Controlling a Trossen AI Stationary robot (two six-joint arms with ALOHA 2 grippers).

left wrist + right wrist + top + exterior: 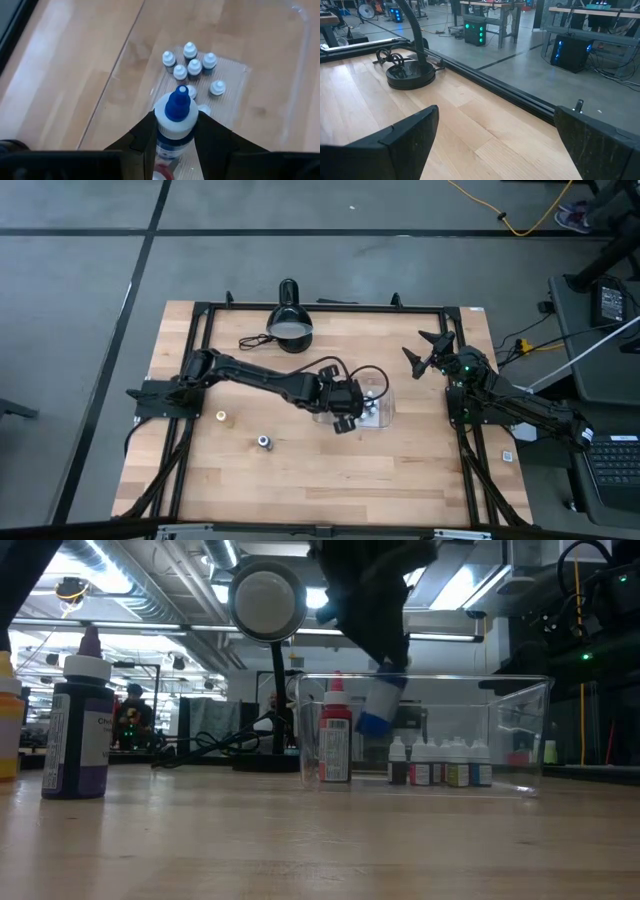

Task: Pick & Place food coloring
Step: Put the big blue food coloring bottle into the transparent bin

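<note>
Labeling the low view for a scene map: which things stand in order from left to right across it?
Orange bottle at the edge → purple-capped bottle → desk lamp → red-capped bottle → blue-capped bottle held in the left claw → row of small bottles in the clear tray.

We see a pale, smooth wooden table top (pixel 300 470) with a soft satin sheen. On it we find a clear, glossy plastic tray (pixel 520 690). A blue-capped, white plastic food-coloring bottle (pixel 175 117) looks smooth between the left gripper's (pixel 175 145) matt black fingers (pixel 212 137). We note the glossy black dome-shaped desk lamp (pixel 290 323).
</note>
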